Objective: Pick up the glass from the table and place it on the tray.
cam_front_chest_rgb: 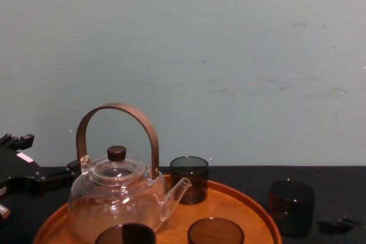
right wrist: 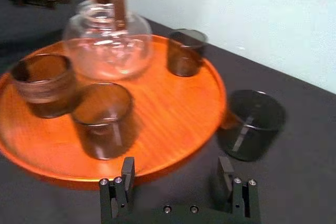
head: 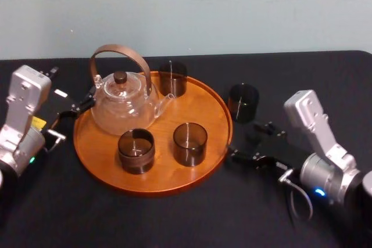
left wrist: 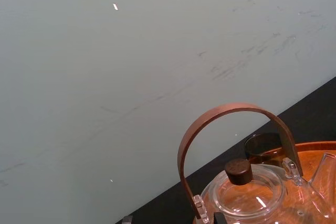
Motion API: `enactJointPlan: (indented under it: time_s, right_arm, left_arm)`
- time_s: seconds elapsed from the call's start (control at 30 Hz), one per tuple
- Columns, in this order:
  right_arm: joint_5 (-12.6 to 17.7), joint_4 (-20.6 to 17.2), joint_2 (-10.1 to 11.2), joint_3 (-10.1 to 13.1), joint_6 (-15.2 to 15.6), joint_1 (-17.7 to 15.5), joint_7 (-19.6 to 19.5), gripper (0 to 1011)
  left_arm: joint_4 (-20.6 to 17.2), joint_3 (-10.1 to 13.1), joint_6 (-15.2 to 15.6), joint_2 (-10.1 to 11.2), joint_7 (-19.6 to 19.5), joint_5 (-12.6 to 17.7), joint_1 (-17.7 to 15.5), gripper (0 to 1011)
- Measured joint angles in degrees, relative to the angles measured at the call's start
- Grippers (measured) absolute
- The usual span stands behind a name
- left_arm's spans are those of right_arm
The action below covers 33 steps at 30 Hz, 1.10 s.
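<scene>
Dark glass [head: 243, 103] stands upright on the table [head: 174, 219], just beside the tray [head: 197, 105] right rim, not on it. Right claw [head: 251, 142] sits low near the glass, jaws wide apart, empty. Left claw [head: 81, 104] idle at tray's left rim by teapot [head: 122, 105].

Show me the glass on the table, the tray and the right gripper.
glass [head: 243, 102], head view, side wall.
tray [head: 200, 105], head view, bare wood floor.
right gripper [right wrist: 177, 174], right wrist view, midway between fingertips.
</scene>
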Motion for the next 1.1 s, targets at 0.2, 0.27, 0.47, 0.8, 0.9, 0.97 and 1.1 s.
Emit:
enactJointPlan:
  time_s: [0.2,0.27,0.47,0.8,0.9,0.97,1.1]
  right_arm:
    - [0.8,2.1,0.1,2.2,0.0,1.6,-1.0,1002]
    - [1.0,2.9,0.1,2.7,0.0,2.2,-1.1,1002]
    - [1.0,5.7,0.0,3.7,-0.2,4.7,-1.7,1002]
    - [-0.9,10.6,-1.3,2.8,-0.7,8.8,-1.7,1002]
    - [-1.6,12.2,-2.0,2.2,-0.9,10.1,-1.5,1002]
    - [-1.9,12.8,-2.2,2.0,-1.0,10.6,-1.4,1002]
    - [-2.4,14.1,-2.8,1.5,-1.4,11.5,-1.0,1003]
  left_arm:
    - [0.0,0.0,0.0,0.0,0.0,0.0,0.0,1001]
    - [0.0,0.0,0.0,0.0,0.0,0.0,0.0,1001]
    - [0.0,0.0,0.0,0.0,0.0,0.0,0.0,1001]
    - [0.0,0.0,0.0,0.0,0.0,0.0,0.0,1001]
    - [0.0,0.0,0.0,0.0,0.0,0.0,0.0,1001]
    - [0.0,0.0,0.0,0.0,0.0,0.0,0.0,1001]
    - [0.0,0.0,0.0,0.0,0.0,0.0,0.0,1001]
